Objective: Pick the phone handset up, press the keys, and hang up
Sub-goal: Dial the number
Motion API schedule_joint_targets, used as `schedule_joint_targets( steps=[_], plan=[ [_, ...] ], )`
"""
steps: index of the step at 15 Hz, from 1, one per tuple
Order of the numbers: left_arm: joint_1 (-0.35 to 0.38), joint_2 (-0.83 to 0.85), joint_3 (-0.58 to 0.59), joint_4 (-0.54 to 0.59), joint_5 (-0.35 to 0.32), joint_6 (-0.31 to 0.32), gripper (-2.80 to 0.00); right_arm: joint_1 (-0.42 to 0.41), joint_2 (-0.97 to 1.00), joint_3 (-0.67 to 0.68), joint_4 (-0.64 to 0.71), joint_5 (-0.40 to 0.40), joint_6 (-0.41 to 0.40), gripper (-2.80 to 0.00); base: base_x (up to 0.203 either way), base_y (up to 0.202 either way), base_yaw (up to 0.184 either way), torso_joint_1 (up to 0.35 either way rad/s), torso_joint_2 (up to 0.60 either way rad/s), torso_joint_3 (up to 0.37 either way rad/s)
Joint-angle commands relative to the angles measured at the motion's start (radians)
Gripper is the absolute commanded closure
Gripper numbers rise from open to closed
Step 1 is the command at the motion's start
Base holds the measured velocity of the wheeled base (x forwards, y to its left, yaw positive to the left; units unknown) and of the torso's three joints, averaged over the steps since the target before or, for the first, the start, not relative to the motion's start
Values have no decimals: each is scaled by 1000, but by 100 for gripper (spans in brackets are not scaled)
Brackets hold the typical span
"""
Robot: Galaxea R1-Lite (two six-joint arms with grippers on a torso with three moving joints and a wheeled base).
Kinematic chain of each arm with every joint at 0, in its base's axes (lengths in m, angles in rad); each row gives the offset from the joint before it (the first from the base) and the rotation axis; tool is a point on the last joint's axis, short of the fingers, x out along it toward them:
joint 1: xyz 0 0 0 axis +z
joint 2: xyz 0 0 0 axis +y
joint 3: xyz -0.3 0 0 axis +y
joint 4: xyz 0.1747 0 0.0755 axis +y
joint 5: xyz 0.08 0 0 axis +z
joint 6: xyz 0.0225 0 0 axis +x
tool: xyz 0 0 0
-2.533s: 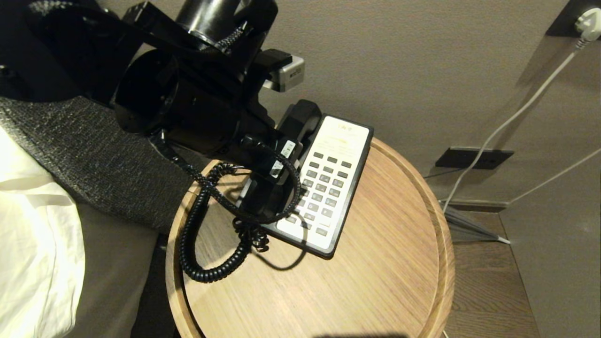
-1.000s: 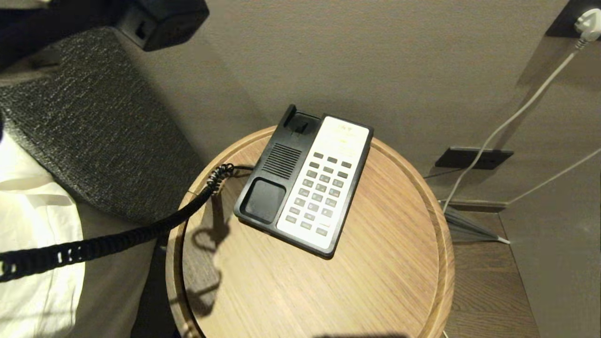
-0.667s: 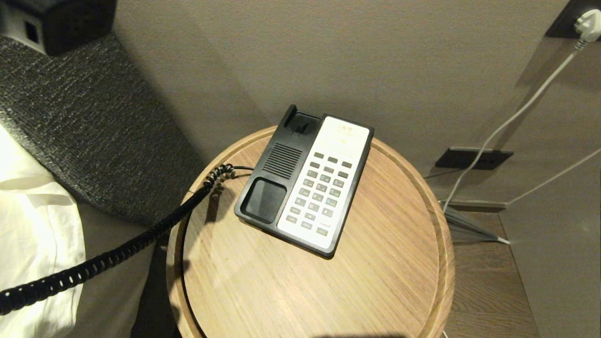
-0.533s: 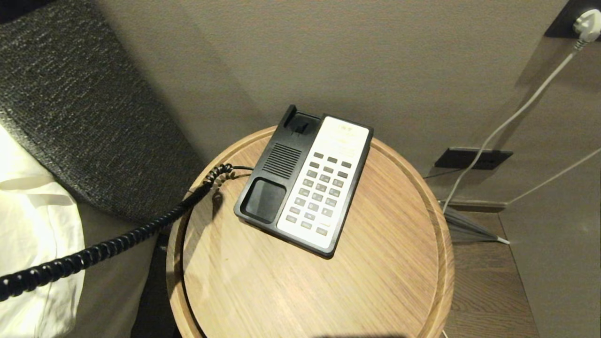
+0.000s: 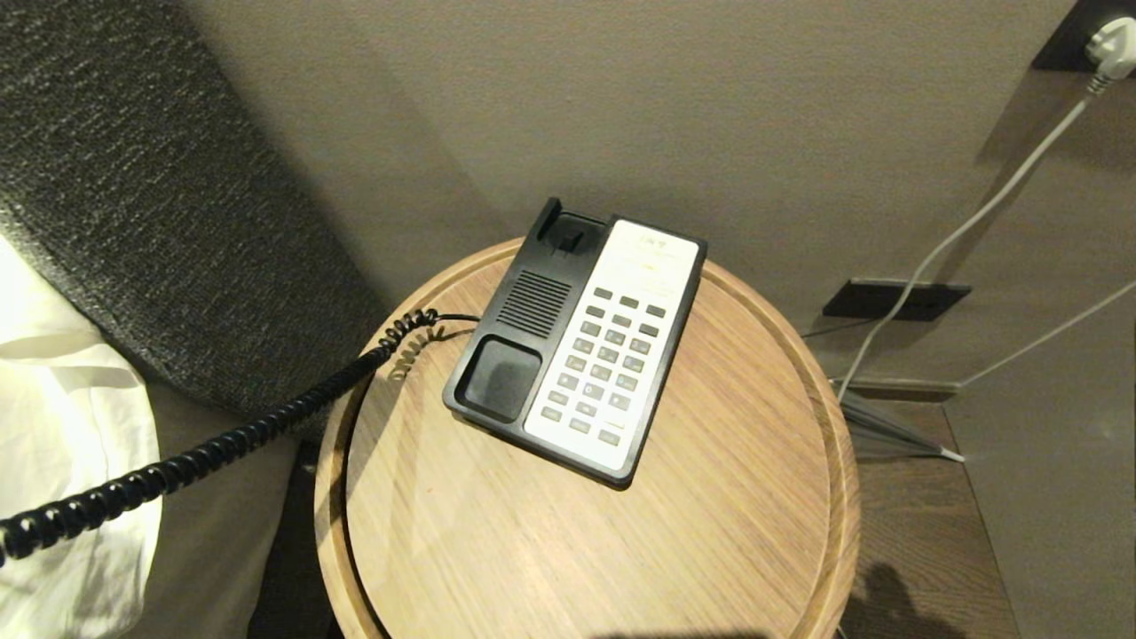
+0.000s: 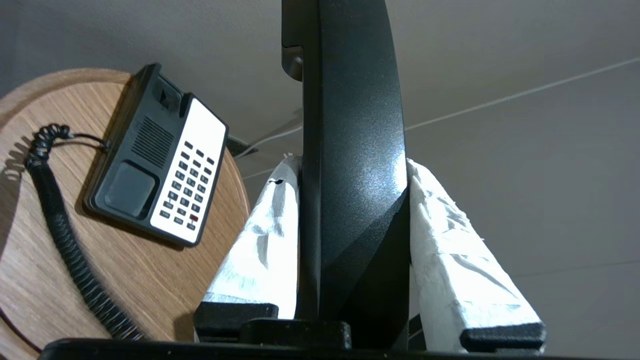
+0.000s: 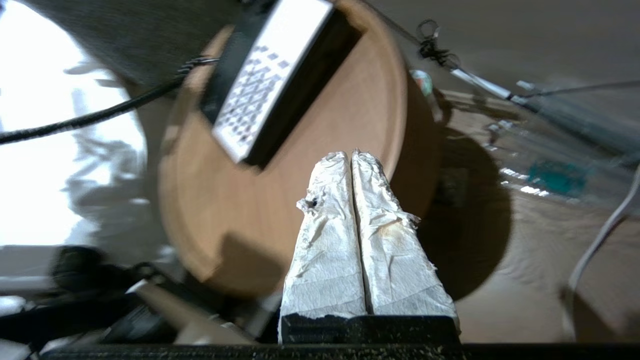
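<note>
Left gripper (image 6: 350, 165), two fingers wrapped in crinkled white tape, clamped on the long glossy black plastic phone handset (image 6: 352, 150), which stands upright between the pads, up off and away from the black-and-white rectangular phone base (image 5: 577, 342); handset itself out of the head view. One black coiled cord (image 5: 204, 453) runs from the phone base's left edge, off the table rim and out past the left side, pulled nearly straight. Right gripper (image 7: 352, 155), same white crinkled wrap, two fingers pressed together with nothing between them, hovering above the table edge nearest the robot, short of the phone base. Phone base lies flat on the round light-wood side table (image 5: 710, 532) with raised rim, toward the wall side; one empty black cradle with ribbed speaker grille, one white keypad panel with rows of small grey keys. Behind the phone base a plain beige wall (image 5: 710, 115); left of it a dark coarse-woven headboard (image 5: 142, 222) and white bedding (image 5: 62, 444). Right of it two pale cables (image 5: 958, 231) and two black wall plates (image 5: 896, 299).
</note>
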Motion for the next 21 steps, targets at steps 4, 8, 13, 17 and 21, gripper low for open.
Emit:
schedule_joint_targets(
  steps=[4,8,13,17,21],
  plan=[
    [4,5,2,3,2,-4,0,284,507,-193,-85,-152,-58,0,0,0,0,0,0,0],
    [4,0,13,3,2,-2,0,482,668,-390,-119,-329,-7,0,0,0,0,0,0,0],
    [2,-6,11,9,2,1,0,711,722,-415,-86,-447,54,0,0,0,0,0,0,0],
    [2,1,11,7,2,3,0,731,777,-411,-99,-483,54,0,0,0,0,0,0,0],
    [2,-1,15,8,2,5,0,735,816,-412,-131,-524,58,0,0,0,0,0,0,0]
  ],
)
